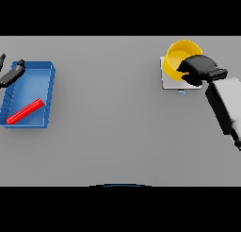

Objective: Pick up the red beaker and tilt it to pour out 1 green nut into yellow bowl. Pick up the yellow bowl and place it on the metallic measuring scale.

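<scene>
The yellow bowl [179, 56] stands on the pale metallic scale [166, 83] at the back right. My right hand [201, 67] covers the bowl's near right rim, with fingers and thumb curled round it. The red beaker [24, 111] lies on its side in the blue tray [50, 96] at the far left. My left hand [12, 74] hovers over the tray's back left corner with fingers straight, holding nothing. No green nut shows; the hand hides part of the bowl's inside.
The right forearm [226, 106] runs from the lower right up to the bowl. A wide stretch of grey table [108, 108] lies between the tray and the scale.
</scene>
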Robot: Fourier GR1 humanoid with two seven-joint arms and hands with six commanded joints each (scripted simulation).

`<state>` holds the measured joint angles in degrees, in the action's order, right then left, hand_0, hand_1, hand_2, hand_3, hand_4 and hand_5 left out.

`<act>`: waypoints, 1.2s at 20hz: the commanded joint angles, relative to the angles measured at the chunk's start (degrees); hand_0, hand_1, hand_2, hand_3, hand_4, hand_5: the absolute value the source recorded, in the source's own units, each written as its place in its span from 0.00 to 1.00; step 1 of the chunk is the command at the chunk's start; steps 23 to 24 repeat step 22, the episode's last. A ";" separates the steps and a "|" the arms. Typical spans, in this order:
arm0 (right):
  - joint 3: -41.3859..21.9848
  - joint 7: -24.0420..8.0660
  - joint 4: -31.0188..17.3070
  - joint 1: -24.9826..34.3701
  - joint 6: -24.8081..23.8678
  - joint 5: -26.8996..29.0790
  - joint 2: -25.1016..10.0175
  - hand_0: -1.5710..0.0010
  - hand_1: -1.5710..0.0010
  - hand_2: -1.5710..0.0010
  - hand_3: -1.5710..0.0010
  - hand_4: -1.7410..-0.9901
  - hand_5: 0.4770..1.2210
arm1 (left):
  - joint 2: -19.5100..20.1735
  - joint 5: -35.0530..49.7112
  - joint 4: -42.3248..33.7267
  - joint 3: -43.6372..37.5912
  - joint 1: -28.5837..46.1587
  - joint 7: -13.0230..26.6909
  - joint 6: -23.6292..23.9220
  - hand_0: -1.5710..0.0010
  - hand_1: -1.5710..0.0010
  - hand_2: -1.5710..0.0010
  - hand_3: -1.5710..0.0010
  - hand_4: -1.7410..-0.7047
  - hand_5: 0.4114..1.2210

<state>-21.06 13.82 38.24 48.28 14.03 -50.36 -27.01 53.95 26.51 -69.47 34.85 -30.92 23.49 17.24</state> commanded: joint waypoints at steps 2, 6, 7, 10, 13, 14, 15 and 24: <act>0.63 -0.16 -1.89 0.98 0.57 0.29 0.27 0.06 0.00 0.13 0.07 0.00 1.00 | -0.62 -0.48 0.90 0.37 -0.59 0.50 0.00 1.00 1.00 1.00 1.00 0.98 0.37; 0.76 0.89 -2.59 1.14 1.46 0.45 0.39 0.15 0.07 0.09 0.24 0.00 1.00 | -0.32 -0.19 0.97 0.01 -0.28 -0.07 -0.24 1.00 1.00 1.00 1.00 0.98 0.38; 1.18 0.86 -2.75 0.97 1.68 0.64 0.43 0.28 0.16 0.15 0.33 0.05 1.00 | -0.25 -0.18 0.91 -0.05 -0.76 0.43 -0.29 1.00 1.00 1.00 1.00 0.98 0.38; 1.67 -0.07 -3.69 1.36 2.56 0.93 0.69 0.63 0.47 0.42 0.53 0.20 0.72 | -0.67 -0.06 1.61 -0.17 -0.26 -0.89 -0.45 1.00 1.00 1.00 1.00 0.97 0.39; 0.99 0.53 -3.29 0.85 3.47 0.49 -0.04 0.81 0.70 0.62 0.64 0.30 0.57 | -1.04 -0.04 2.39 -0.08 -0.29 -1.04 -1.05 1.00 1.00 1.00 1.00 0.98 0.37; 0.66 1.04 -4.12 1.51 3.15 -0.09 -0.21 0.85 0.76 0.67 0.67 0.32 0.54 | -1.31 -0.35 2.35 0.08 -0.45 -1.02 -0.63 1.00 1.00 1.00 1.00 0.98 0.37; 0.36 1.69 -3.89 1.55 3.42 -0.24 -0.43 0.88 0.81 0.72 0.69 0.34 0.51 | -1.00 -0.39 1.23 0.31 0.11 -0.55 -0.06 1.00 1.00 1.00 1.00 0.98 0.36; 0.35 -0.24 -4.51 1.73 5.15 -0.20 -0.03 0.97 0.96 0.93 0.83 0.44 0.38 | -0.23 0.11 1.25 -0.35 -0.65 -0.69 -1.01 1.00 1.00 1.00 1.00 0.99 0.35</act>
